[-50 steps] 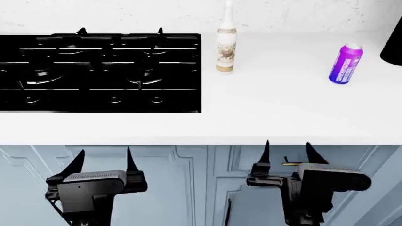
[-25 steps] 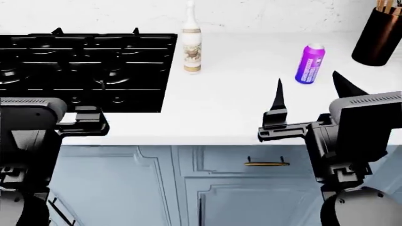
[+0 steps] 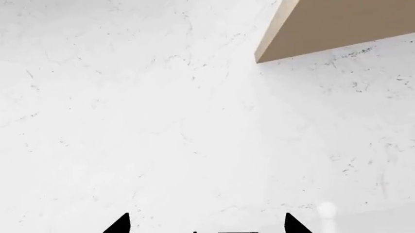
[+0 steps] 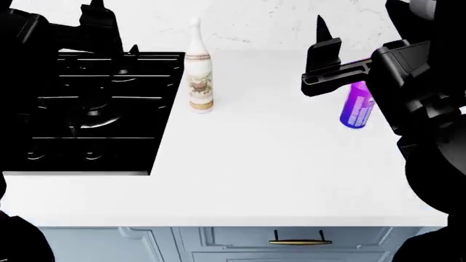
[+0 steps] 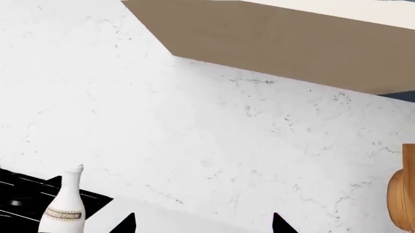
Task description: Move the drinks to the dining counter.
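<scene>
The white slim-necked bottle [image 4: 200, 82] with a beige-brown label stands upright on the white worktop [image 4: 276, 164], just right of the black hob. It also shows in the right wrist view as the bottle [image 5: 63, 206], off to one side of the fingers. The purple can [image 4: 356, 113] stands further right, partly covered by my right arm. My right gripper [image 4: 360, 24] hovers open above and in front of the can, holding nothing. My left gripper [image 4: 62, 11] is raised in front of the hob's far side, its fingertips [image 3: 120, 224] spread open, well away from the wall. The dining counter is out of view.
The black gas hob [image 4: 87, 109] fills the worktop's left part. A marbled white wall [image 5: 194, 126] runs behind, with a tan wooden shelf [image 5: 292, 43] above. A round wooden object [image 5: 403, 196] stands at one edge of the right wrist view. Blue-grey drawer fronts [image 4: 298, 240] sit below the worktop.
Both arms have risen from the worktop's front edge to above it. The head view has shifted, so the bottle and can sit lower and further left in it.
</scene>
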You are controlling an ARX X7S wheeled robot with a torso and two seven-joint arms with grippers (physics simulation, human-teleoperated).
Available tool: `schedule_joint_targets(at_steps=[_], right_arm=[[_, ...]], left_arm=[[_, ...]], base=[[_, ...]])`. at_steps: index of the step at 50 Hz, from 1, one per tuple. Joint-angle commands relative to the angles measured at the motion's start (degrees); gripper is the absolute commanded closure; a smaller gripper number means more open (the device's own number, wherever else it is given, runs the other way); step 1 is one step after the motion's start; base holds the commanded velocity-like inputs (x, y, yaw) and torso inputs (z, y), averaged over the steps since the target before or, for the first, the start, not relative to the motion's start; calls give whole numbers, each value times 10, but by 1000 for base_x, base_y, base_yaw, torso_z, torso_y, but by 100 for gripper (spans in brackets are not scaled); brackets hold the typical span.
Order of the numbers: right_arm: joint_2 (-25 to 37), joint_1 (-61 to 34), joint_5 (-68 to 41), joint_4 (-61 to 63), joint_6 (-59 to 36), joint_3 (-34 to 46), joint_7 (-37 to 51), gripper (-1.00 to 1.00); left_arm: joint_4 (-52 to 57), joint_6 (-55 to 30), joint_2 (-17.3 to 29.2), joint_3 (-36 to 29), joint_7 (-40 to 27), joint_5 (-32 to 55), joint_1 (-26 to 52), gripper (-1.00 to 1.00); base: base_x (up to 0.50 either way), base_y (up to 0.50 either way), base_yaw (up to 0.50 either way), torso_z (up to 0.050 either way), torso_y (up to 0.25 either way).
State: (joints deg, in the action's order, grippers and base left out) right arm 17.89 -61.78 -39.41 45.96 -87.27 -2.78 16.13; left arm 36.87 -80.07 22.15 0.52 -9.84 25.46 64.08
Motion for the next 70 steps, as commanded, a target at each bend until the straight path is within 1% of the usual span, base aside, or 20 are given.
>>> schedule_joint_targets(at_steps=[1,3,9,11,12,17,18,20,21,23,24,25,26,28,36,40,48,51,61,70], right_arm=[[72,-77,-374,-56,-18,-31,294,-100],[80,-56,-359,-43,2,-16,271,-100],[89,-54,-362,-44,16,-8,271,-100],[88,-53,-367,-60,-1,-8,313,-100],[82,-45,-389,-74,4,-26,323,-100],[81,-40,-433,-108,1,-37,375,-100],[85,-38,-460,-126,-13,-27,407,-100],[88,-30,-511,-168,-7,-30,472,-100],[91,-21,-551,-200,4,-30,516,-100],[97,-17,-572,-200,6,-20,534,-100],[107,-15,-601,-224,12,-2,580,-100],[109,-13,-610,-231,17,1,592,-100],[106,-5,-588,-222,18,-6,565,-100],[113,15,-574,-233,13,7,568,-100],[123,71,-455,-238,53,9,468,-100],[133,75,-468,-235,55,0,491,-100],[153,75,-527,-225,54,-12,566,-100],[153,82,-532,-224,59,-12,571,-100],[144,102,-409,-282,104,26,440,-100],[151,104,-367,-313,131,44,394,-100]], left_arm=[[-4,-31,-1,8,-4,15,32,-100],[8,-32,-1,9,-5,18,21,-100],[8,-30,5,13,-4,19,19,-100],[6,-37,2,17,-3,24,15,-100],[5,-55,-3,25,3,34,15,-100],[-1,-77,-10,31,3,47,22,-100],[-7,-98,-12,35,3,71,23,-100],[-65,-99,28,12,-103,233,28,-100],[-83,-98,36,5,-142,280,31,-100],[-93,-95,46,-17,-162,311,31,-100],[-98,-89,47,-28,-162,310,33,-100],[-101,-78,49,-39,-162,303,34,-100],[-106,-73,47,-41,-159,305,33,-100],[-114,-55,48,-60,-151,296,21,-100],[-161,29,53,-130,-119,239,-4,-100],[-178,52,52,-151,-108,223,-9,-100],[-175,49,53,-147,-111,230,-10,-100],[-169,44,53,-137,-116,237,-11,-100],[-164,39,54,-135,-122,244,-9,-100],[-164,45,56,-139,-122,244,-14,-100]], base=[[223,-74,0,0,0],[273,-59,0,0,0],[409,-60,0,0,0],[207,-31,0,0,0],[0,0,0,0,0],[0,0,0,0,0],[0,0,0,0,0],[0,0,0,0,0],[0,0,0,0,0],[0,0,0,0,0],[0,0,0,0,0],[0,0,0,0,0],[0,0,0,0,0],[0,0,0,0,0],[0,0,0,0,0],[0,0,0,0,0],[0,0,0,0,0],[0,0,0,0,5],[0,0,0,0,0],[0,0,0,0,0]])
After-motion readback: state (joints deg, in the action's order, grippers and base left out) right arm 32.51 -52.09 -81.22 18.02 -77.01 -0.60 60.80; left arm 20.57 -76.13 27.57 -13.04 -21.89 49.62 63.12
